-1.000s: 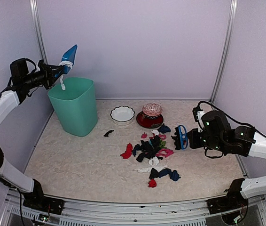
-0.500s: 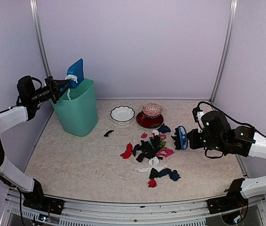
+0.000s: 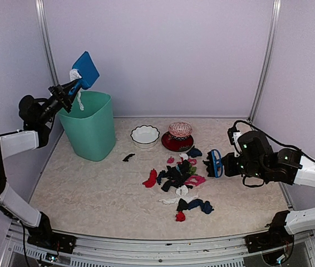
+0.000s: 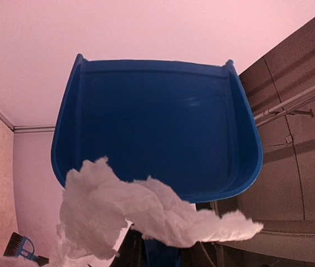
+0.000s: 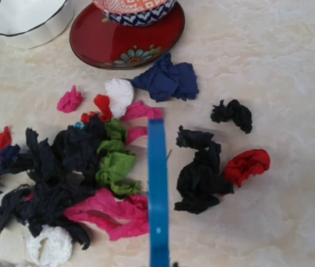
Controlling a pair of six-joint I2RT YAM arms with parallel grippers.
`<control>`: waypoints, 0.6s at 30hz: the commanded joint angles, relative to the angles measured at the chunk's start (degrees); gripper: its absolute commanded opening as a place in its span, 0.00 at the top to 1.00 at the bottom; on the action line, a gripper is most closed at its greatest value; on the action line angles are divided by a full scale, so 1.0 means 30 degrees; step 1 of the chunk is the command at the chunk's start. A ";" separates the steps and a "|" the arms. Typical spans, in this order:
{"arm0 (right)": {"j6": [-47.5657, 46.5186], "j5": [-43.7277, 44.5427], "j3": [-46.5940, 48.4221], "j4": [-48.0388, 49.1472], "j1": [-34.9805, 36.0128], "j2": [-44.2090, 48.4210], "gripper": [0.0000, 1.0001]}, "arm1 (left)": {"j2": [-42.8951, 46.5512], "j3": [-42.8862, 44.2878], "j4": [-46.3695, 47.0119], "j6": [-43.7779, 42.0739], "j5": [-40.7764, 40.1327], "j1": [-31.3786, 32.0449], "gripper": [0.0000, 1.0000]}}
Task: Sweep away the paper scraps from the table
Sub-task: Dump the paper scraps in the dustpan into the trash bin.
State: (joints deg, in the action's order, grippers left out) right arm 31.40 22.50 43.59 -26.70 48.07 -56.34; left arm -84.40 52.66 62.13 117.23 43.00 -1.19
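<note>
The paper scraps [image 3: 178, 177] lie in a loose pile mid-table, mostly black with pink, red, white, blue and green ones; the right wrist view shows them close up [image 5: 79, 161]. One black scrap [image 3: 128, 157] lies apart to the left. My left gripper [image 3: 68, 89] is shut on the handle of the blue dustpan [image 3: 85, 69], held high and tilted up over the green bin [image 3: 89, 125]. A white paper wad [image 4: 124, 211] hangs at the pan's handle end; the pan [image 4: 157, 128] is otherwise empty. My right gripper [image 3: 224, 164] is shut on the small blue hand brush [image 3: 216, 162], just right of the pile.
A white scalloped bowl [image 3: 145, 135] and a patterned bowl [image 3: 180, 129] on a red plate [image 3: 174, 146] stand behind the pile. The beige table [image 3: 90, 189] is enclosed by walls at the back and sides. The brush handle [image 5: 157, 189] crosses the right wrist view.
My left arm dipped the dustpan to the bin's rim, then raised and tilted it up again. The white wad still hangs from it. The right arm has not moved.
</note>
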 commanded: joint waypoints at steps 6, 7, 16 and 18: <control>0.0229 -0.0220 0.0601 0.0181 -0.0205 -0.0362 1.00 | -0.0411 0.0649 -0.0753 0.0457 -0.0940 -0.0834 1.00; 0.0213 -0.0310 0.0555 0.0291 -0.0204 -0.0379 1.00 | -0.0780 0.0274 0.0982 0.1677 -0.1066 -0.0885 1.00; 0.0460 -0.0464 0.0585 0.0294 -0.0205 -0.0141 1.00 | -0.1371 0.1807 0.0801 0.0676 0.0081 0.0039 1.00; 0.0251 -0.0678 0.0636 0.0596 -0.0208 -0.0049 1.00 | -0.0736 0.2908 -0.1879 -0.1403 0.0797 0.0408 1.00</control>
State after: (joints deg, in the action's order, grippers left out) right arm 32.29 21.54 44.27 -26.63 48.07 -57.36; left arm -87.90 55.72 60.66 118.28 41.58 -1.61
